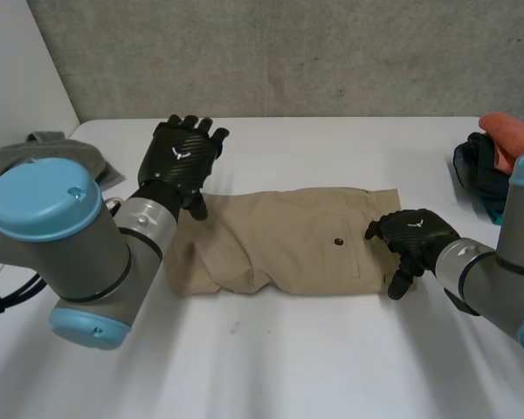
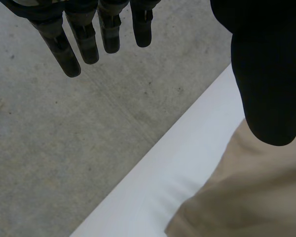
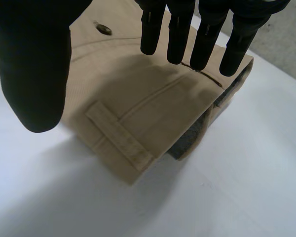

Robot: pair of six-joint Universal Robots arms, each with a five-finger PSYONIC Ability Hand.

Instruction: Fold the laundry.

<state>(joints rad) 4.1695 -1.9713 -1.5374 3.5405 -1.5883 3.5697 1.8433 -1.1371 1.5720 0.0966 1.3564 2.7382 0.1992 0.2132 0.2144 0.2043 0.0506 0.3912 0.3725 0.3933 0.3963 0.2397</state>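
On the counter (image 1: 314, 367), folded khaki trousers (image 1: 279, 244); left robot hand (image 1: 182, 155) released above them, right robot hand (image 1: 415, 236) released, moving just over the waistband (image 3: 187, 113).

Trousers (image 1: 288, 240) — matt woven cloth; table (image 1: 332, 367) — smooth, matt; wall (image 1: 332, 61) rough, concrete-like.

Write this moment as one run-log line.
left hand: open, above trousers | right hand: open, over waistband | khaki trousers: folded, flat
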